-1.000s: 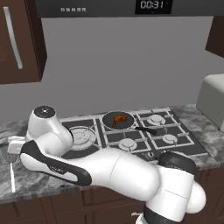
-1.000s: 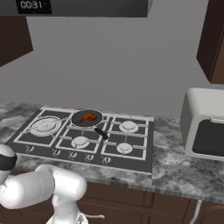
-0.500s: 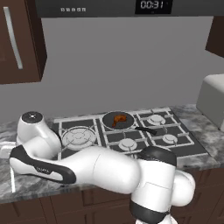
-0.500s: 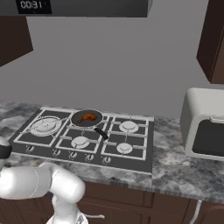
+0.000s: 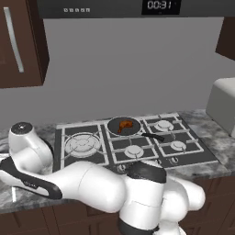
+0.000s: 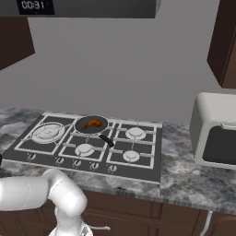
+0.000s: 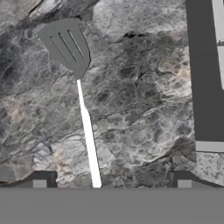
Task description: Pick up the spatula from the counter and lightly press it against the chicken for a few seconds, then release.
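Step in hand: the reach for the spatula (image 7: 84, 111). The pick is not yet made.

Position: the spatula lies flat on the marble counter (image 7: 144, 105), off the left side of the hob (image 7: 205, 74). It is well apart from the chicken (image 5: 124, 124), which sits in the pan (image 5: 111, 129) on a rear burner.

Hand view: the slotted grey head is at the far end. The thin white handle runs back toward the camera and passes between the 2 finger tips (image 7: 40, 180).

Gripper (image 7: 111, 181): the jaws are spread as wide as they go. It grasps nothing and, as far as the view shows, touches nothing. The handle sits a little off-centre, nearer the tip on the left of the view.

How to do it well (judgement):
- Centre the handle between the tips before descending, so that both pads meet it together and it does not skid sideways.
- Come straight down until the tips bracket the handle just above the stone. The handle is thin and lies flat, so closing too high would miss it.
- Take it on the handle, not the head. A grip toward the near end leaves the head free to reach the chicken.
- Close square across the handle. A skewed grip could let the spatula twist once the press begins.
- Risk: the tips could jam on the counter.
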